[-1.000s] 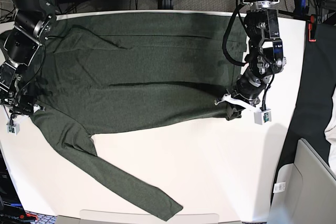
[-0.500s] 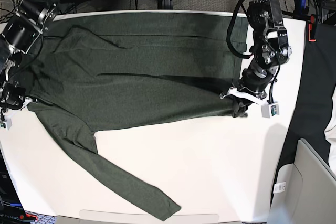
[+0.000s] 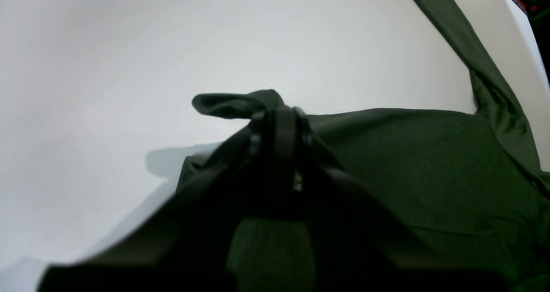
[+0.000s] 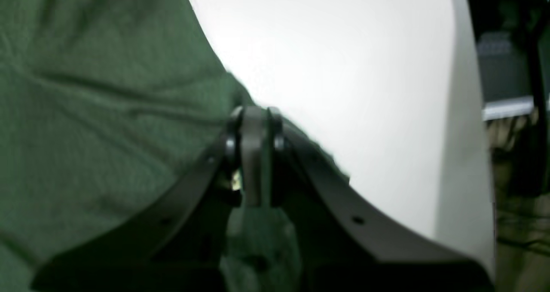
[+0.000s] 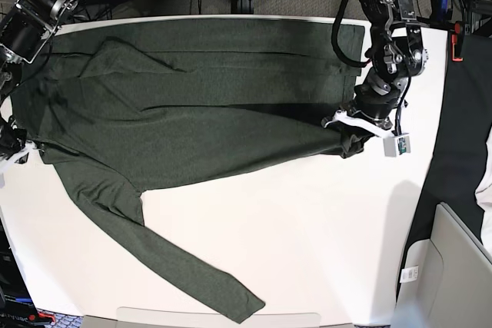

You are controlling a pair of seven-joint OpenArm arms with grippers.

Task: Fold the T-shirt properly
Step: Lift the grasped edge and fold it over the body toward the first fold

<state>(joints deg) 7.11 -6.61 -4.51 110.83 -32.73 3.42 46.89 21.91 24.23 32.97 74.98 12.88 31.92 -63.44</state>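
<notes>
Base view: one T-shirt (image 5: 200, 105), two grippers clamping it

Even bright overhead light, blurry wrist views, soft shadows.

- The near right part of the white table (image 5: 323, 243) lies bare, so a gripper could pass there freely.
- The shirt (image 5: 192, 113) covers the far half of the table except for a strip at the right.
- One sleeve (image 5: 177, 266) runs slantwise across the near left corner.
- A grey bin (image 5: 453, 266) stands beside the table's right edge.
</notes>
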